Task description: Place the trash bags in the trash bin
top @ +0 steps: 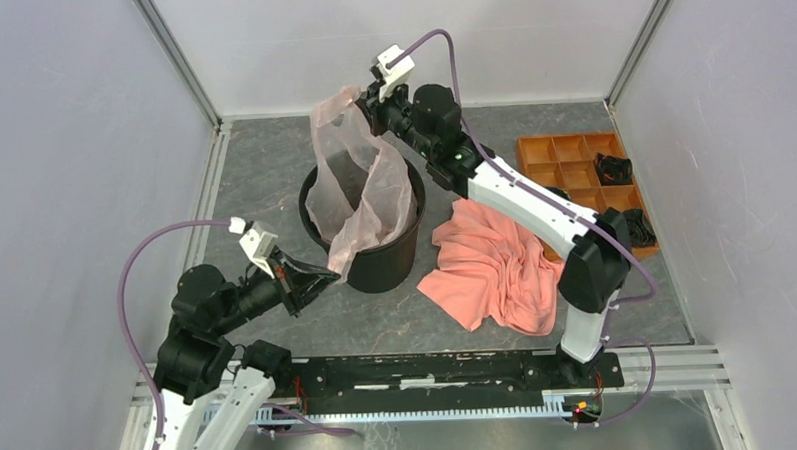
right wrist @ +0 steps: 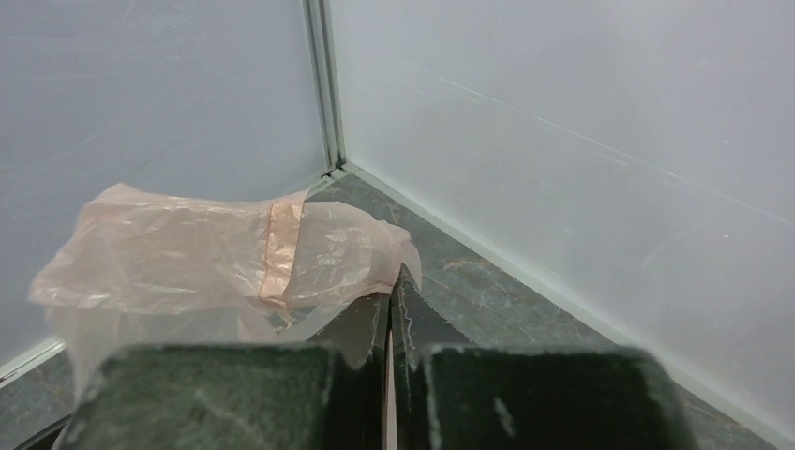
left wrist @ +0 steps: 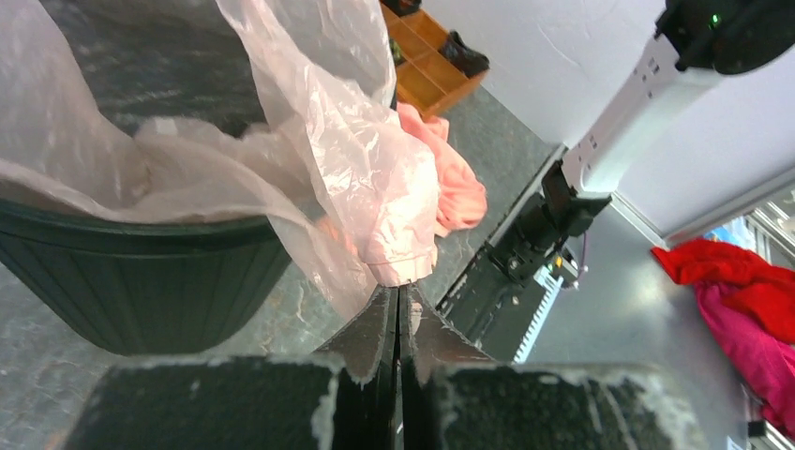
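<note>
Though roomier than the bin it must go into, the trash bag (top: pixel 358 181) rates as next to weightless. It is thin, translucent pale pink film, limp, crinkled and slippery, and likely to tear under a hard pull.

Location: draped over and partly down inside the black bin (top: pixel 386 267). One end is lifted above the far rim; another fold spills over the near rim.

Hold one, right gripper (top: pixel 367 98): fingers pressed together on the raised upper edge, with film pinched between them.

Hold two, left gripper (top: pixel 323 280): closed likewise, nipping the low fold just outside the near rim.

Handling: it keeps no shape. Judged to sag, billow and cling, so pushing will achieve little.

Best holds: bunched edges or the darker doubled strip, several layers together, never a single sheet.

Nearby, not for binning: coral cloth (top: pixel 496 267) beside the bin; orange tray (top: pixel 532 145) beyond it.
</note>
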### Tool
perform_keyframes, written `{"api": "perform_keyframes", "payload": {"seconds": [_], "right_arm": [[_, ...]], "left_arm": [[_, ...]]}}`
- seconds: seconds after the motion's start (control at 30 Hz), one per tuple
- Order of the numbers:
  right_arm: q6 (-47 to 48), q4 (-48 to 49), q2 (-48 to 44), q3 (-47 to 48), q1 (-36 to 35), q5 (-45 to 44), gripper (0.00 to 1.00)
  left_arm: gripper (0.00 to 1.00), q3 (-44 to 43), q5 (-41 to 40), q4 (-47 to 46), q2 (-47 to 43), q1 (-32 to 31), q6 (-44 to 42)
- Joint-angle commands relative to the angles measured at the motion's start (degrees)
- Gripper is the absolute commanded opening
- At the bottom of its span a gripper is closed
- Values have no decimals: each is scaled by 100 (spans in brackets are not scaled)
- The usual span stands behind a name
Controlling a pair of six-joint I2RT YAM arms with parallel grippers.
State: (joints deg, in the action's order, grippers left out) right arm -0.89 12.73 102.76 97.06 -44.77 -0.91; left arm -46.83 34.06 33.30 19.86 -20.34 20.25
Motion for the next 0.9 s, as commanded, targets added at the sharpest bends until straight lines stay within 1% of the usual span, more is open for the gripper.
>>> {"api": "perform_keyframes", "payload": {"seconds": [0.0,0.1,0.2,0.33,0.4,0.5,0.63,0.7,0.77,0.8,0.87], "right_arm": [[-508,-272,554,687,196,364,0],[-657,-276,854,981,307,437,1],[-636,-337,1166,1277,385,457,1],[-536,-403,1461,1373,431,499,1],[-449,-430,1538,1352,440,531,1],[-430,-434,1631,1348,446,543,0],[-379,-475,1691,1369,448,662,1],[-345,-550,1677,1370,449,683,1],[-300,-692,1613,1413,444,736,2],[-298,-802,1560,1460,444,741,4],[-286,-1067,1399,1526,447,702,11]], "left_arm": [[2,348,626,99,-157,6,351],[2,609,791,98,-181,6,690],[2,849,828,209,-24,9,945],[2,816,334,770,325,4,991],[2,823,-52,947,314,4,1082],[2,1067,-523,992,348,5,1443],[2,1569,-730,751,369,4,2065],[2,1699,-973,640,257,4,2322],[8,1744,-1056,461,145,6,2432],[14,1691,-1082,414,102,4,2409],[29,1468,-1156,460,38,4,2247]]}}
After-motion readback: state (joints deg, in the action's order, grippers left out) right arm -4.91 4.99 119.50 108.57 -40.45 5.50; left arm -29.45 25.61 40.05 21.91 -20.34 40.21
